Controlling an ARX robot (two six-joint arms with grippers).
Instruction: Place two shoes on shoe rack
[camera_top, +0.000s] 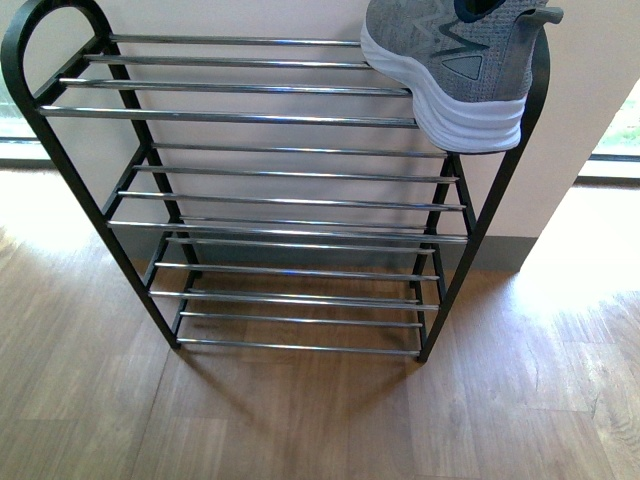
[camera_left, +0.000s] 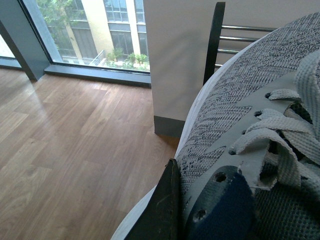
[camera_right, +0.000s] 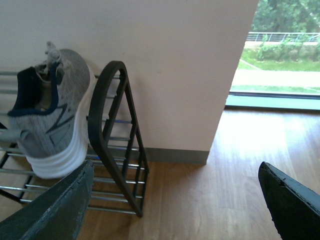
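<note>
Already one grey knit sneaker with a thick white sole (camera_top: 460, 70) sits on the top tier of the open shoe rack of black metal frame and chrome bars (camera_top: 250, 118). It is at the right end, just inside the rounded corner of the frame. Its toe points towards the pale wall (camera_right: 175, 60) and its heel end reaches out over the front bar. A dark zigzag mark shows on its side.

The second grey knit sneaker (camera_left: 250, 100) fills most of the left wrist view, raised above the brown wooden floor (camera_top: 300, 420) and near the left end post of the rack. It is out of the front view. The left gripper (camera_left: 190, 205) pinches it at the side by the dark blue tongue. One dark finger (camera_left: 167, 205) lies against the outside of the knit wall and white sole (the other finger is hidden by the shoe). Its grey laces lie loose across the eyelets.

The right gripper (camera_right: 176, 175) hangs beside the right end of the rack. Its two dark fingers are spread wide with only floor between them, and it is apart from the sneaker on the rack. A tall window (camera_left: 100, 35) stands left of the wall.
</note>
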